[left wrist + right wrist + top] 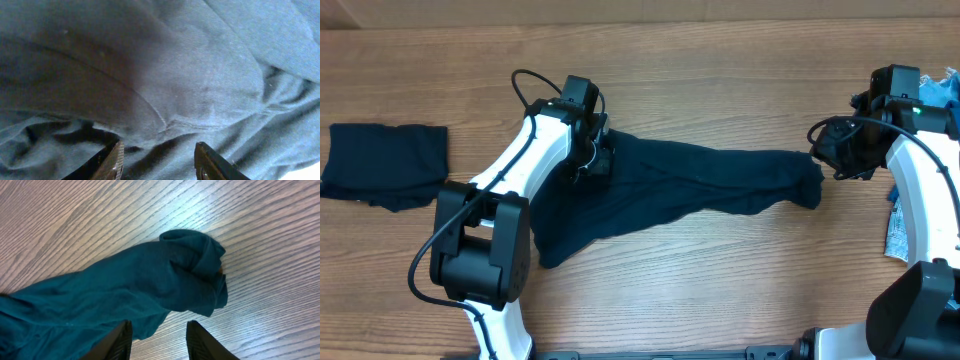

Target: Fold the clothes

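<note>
A dark navy garment (690,185) lies rumpled and stretched across the middle of the table. My left gripper (592,160) is low over its upper left part. In the left wrist view that gripper (159,160) stands open, its fingers (114,161) apart over creased navy fabric (200,75). My right gripper (832,158) hovers at the garment's right end. In the right wrist view it (159,340) is open with only bare wood and the cloth's edge between its fingers, and the bunched end of the garment (195,275) lies just ahead.
A second dark garment (385,165) lies folded flat at the far left. Light-blue denim pieces (938,90) sit at the right edge, with another scrap (900,228) beside the right arm. Both arm bases stand along the near edge.
</note>
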`<state>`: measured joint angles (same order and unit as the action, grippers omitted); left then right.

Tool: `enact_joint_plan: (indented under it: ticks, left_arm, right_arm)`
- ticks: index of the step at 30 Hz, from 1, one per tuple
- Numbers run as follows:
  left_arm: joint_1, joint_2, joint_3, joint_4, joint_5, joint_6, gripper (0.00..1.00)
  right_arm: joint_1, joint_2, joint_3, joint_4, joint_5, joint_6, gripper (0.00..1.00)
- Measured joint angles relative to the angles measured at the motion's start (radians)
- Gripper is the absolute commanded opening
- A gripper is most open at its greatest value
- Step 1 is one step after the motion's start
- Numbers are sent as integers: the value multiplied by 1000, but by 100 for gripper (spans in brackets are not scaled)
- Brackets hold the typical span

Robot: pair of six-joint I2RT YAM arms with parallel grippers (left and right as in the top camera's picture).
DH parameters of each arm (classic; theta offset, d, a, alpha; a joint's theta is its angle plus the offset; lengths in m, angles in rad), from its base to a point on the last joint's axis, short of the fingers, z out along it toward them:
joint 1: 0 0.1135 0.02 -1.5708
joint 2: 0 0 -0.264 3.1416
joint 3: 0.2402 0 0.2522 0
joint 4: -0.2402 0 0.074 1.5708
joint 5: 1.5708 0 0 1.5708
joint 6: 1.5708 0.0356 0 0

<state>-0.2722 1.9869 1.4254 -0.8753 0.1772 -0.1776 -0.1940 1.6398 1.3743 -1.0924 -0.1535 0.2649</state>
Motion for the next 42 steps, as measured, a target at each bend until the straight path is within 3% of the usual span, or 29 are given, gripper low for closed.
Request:
enact_joint_plan:
  ticks: [6,12,14,16,19,24,27,31,35,39,42]
  left_arm:
    - [21,0,0,4,-18,-11,56]
    - [5,0,-37,108,-29,-29,50]
    - [5,0,-62,113,-36,-33,48]
    - [5,0,-74,114,-40,-34,35]
    - [5,0,-77,143,-41,-37,29]
    - [4,0,-78,180,-44,-38,33]
    - [-2,6,-78,174,-48,-37,8]
    - [-6,26,-70,119,-48,-45,4]
    - [-6,27,91,-87,-55,-45,4]
    - [-6,-15,450,-294,-104,-39,4]
    - [-6,-69,638,-360,-132,-26,4]
  right_arm:
    - [0,0,0,0,0,0,39]
    - [0,0,0,0,0,0,39]
    - [0,0,0,0,0,0,39]
    - [0,0,0,0,0,0,39]
    - [0,0,0,-5,0,0,39]
    - [0,0,0,-8,0,0,38]
    - [0,0,0,-8,0,0,38]
    - [0,0,0,-8,0,0,38]
    - [0,0,0,-16,0,0,39]
    - [0,0,-2,-42,0,0,40]
    - [0,0,-48,-42,-5,0,44]
